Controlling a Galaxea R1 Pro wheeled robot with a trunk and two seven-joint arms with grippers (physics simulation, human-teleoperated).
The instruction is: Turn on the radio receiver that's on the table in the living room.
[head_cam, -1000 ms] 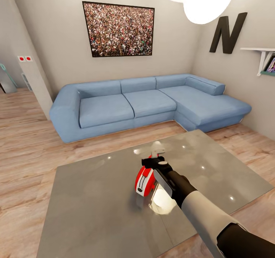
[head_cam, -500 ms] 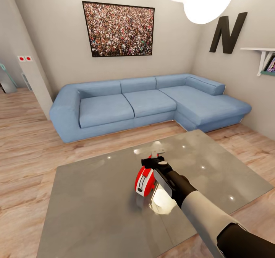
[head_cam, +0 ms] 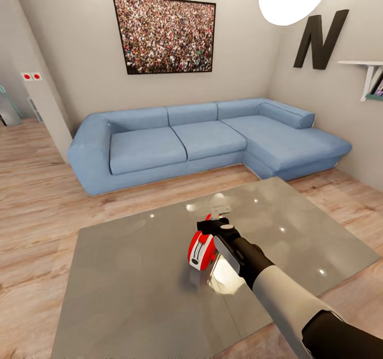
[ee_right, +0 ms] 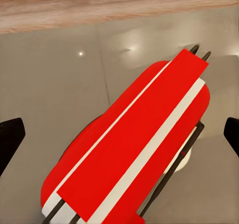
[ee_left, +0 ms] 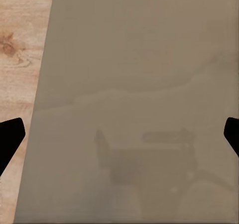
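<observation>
Here's the red radio [head_cam: 202, 249] sitting near the middle of the glossy grey desk [head_cam: 133, 274], a little below the centre of the head view, standing on its long edge with a white end facing us. The right arm reaches in from the lower right corner, and its tool [head_cam: 213, 225] is right up against the far top end of the radio; from the head view I cannot tell whether its jaws are spread or pinched. The right wrist view clears that up: the radio [ee_right: 134, 149] fills the middle with its red and white stripes, and the two dark fingertips [ee_right: 10, 139] sit far apart at the side edges of the frame, so the right tool is spread wide and grips nothing. The left wrist view looks down on bare desk [ee_left: 139, 74] with a strip of wood floor [ee_left: 22, 40] at upper left; its dark fingertips [ee_left: 10, 137] also sit wide apart, so that tool is spread too. Behind the desk, across the upper middle, stands the blue sofa [head_cam: 202, 141], with the crowd picture [head_cam: 164, 33] and a dark letter N [head_cam: 321, 39] on the walls
</observation>
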